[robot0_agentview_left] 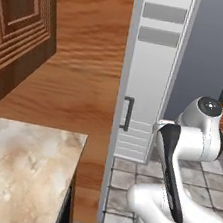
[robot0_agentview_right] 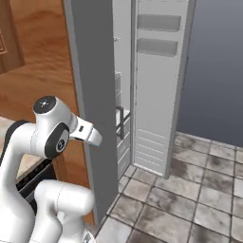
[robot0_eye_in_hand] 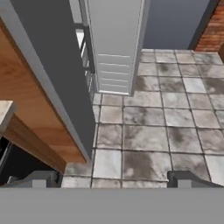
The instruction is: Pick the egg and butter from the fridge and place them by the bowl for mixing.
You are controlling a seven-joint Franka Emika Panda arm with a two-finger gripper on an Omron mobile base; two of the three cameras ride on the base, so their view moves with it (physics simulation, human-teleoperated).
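Gripper (robot0_eye_in_hand: 113,179) nearest hand camera: two dark fingertips (robot0_eye_in_hand: 39,178) spread wide apart, nothing between them, hanging over grey stone floor tiles (robot0_eye_in_hand: 144,140). Fridge (robot0_agentview_right: 95,95) straight ahead, tall grey closed door close, other door (robot0_agentview_right: 156,85) swung open, white inner face with ribbed lower part and two grey shelf slots. Dark vertical handle (robot0_agentview_left: 128,114) on door edge. Wooden cabinet side (robot0_agentview_left: 84,69) left of fridge; marble counter (robot0_agentview_left: 18,170) at lower left. Brick wall (robot0_eye_in_hand: 214,30) at far right. Fridge interior mostly hidden.
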